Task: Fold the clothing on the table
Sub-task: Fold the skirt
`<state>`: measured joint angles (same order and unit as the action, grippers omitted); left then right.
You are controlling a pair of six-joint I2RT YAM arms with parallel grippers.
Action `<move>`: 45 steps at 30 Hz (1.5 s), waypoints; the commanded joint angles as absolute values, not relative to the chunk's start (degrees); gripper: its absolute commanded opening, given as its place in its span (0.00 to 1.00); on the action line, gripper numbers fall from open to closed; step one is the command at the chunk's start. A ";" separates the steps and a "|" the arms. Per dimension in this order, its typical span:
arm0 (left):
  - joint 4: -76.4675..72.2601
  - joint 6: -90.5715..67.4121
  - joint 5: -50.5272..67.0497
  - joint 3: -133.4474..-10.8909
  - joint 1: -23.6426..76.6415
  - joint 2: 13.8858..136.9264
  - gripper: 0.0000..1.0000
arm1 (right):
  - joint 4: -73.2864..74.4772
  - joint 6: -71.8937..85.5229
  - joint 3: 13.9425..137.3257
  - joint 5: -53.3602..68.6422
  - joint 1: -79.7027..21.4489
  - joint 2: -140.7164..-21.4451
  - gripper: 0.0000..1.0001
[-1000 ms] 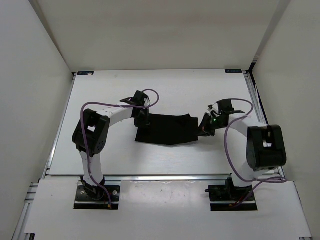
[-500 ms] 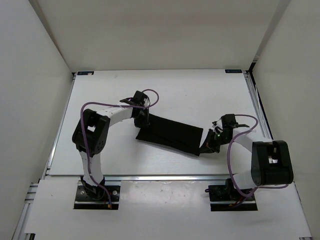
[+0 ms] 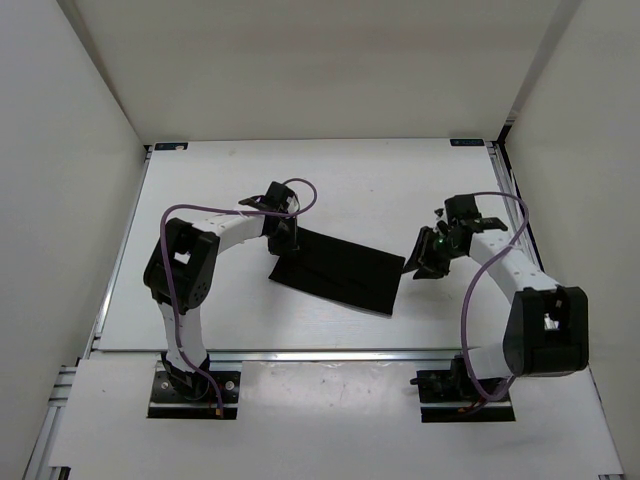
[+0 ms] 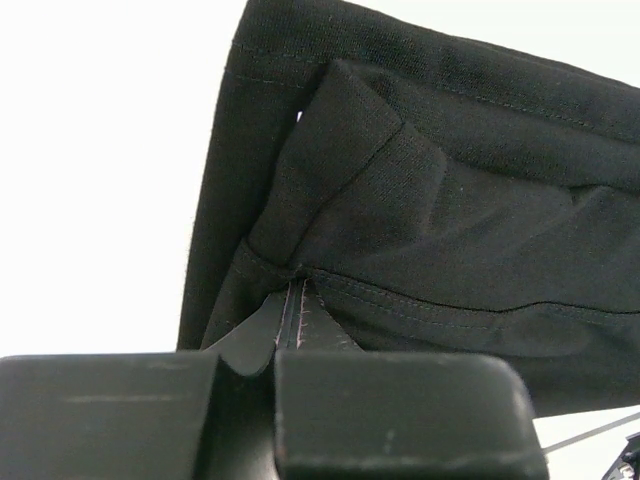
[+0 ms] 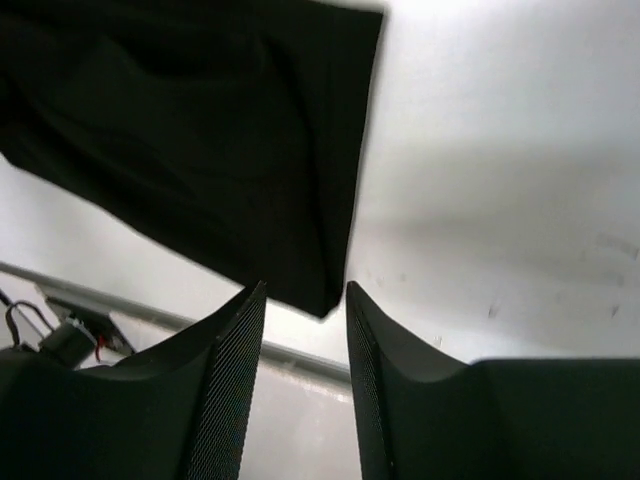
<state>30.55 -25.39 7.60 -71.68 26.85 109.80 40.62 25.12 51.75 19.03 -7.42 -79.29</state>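
The clothing (image 3: 340,272) is seen lying as a long black band near the middle of the table (image 3: 220,180). Its long axis is tilted, running from the far left, by the left gripper (image 3: 286,236), down toward the near right. That left end is pinched: in the left wrist view the jaws are closed tight on a stitched hem, with folded layers of fabric bunched just beyond them. The right gripper (image 3: 422,265) is found just off the band's right end, beside its farther corner and, as far as can be told from above, apart from it. Its fingers (image 5: 235,380) are parted and nothing is held between them. In the right wrist view, bare tabletop and the tip of a cloth corner are shown past the gap, with the bulk of the fabric spread away to the left of that view. The free end therefore lies to the left of the right gripper, and this arm is plainly the nearer one to it, the left being occupied at the opposite end. The fold is judged unfinished, since the band lies stretched out, though already doubled over lengthwise. For the next move, the right end would probably need to be taken up and carried along the long axis, because a sideways drag against the pinned left end could be expected to twist the fabric.
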 commanded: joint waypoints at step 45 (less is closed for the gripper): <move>28.75 -27.42 13.69 -63.38 28.83 96.60 0.00 | 23.73 23.47 50.10 23.21 -1.05 -98.09 0.00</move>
<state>30.48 -26.26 10.33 -65.95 27.77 100.77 19.88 26.85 49.10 29.06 -1.72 -99.02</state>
